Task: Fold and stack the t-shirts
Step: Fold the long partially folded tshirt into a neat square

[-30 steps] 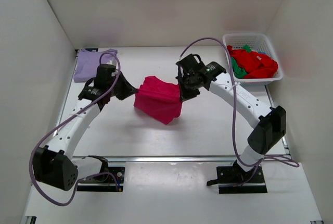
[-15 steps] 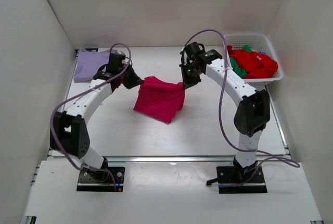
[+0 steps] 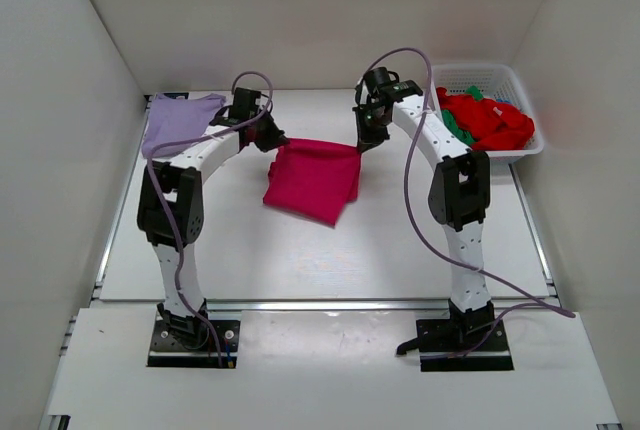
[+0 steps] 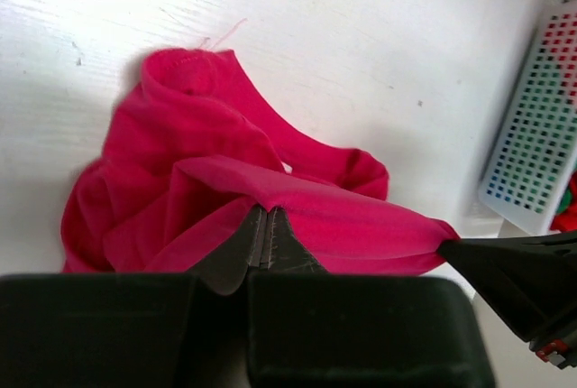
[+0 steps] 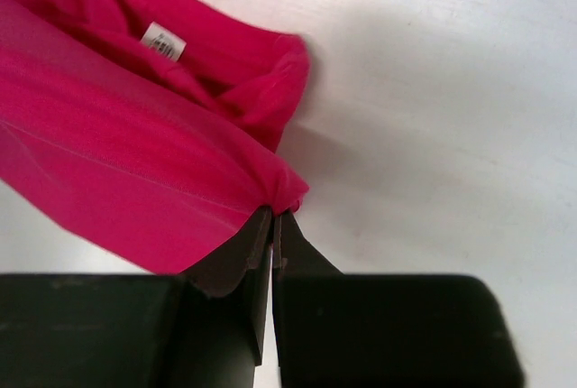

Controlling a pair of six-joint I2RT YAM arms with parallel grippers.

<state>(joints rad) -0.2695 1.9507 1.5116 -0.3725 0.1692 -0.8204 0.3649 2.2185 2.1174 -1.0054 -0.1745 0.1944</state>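
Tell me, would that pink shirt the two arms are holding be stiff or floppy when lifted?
Probably floppy: the pink shirt sags and bunches below the edge pinched by the left gripper and right gripper. It seems light, since two small fingertip pinches hold that edge taut. It probably won't roll, just drape.

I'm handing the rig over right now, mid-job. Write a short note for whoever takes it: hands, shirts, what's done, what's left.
Left hand: shut on one top corner of the pink shirt.
Right hand: shut on the other top corner. The top edge is stretched between the hands, and the lower part is bunched on the table.
Lavender shirt: lying flat at the far left corner.
Red and green shirts: heaped in the basket, far right.
Done: the lavender one, it seems.
Left: fold the pink shirt, stack it, then do the basket ones.
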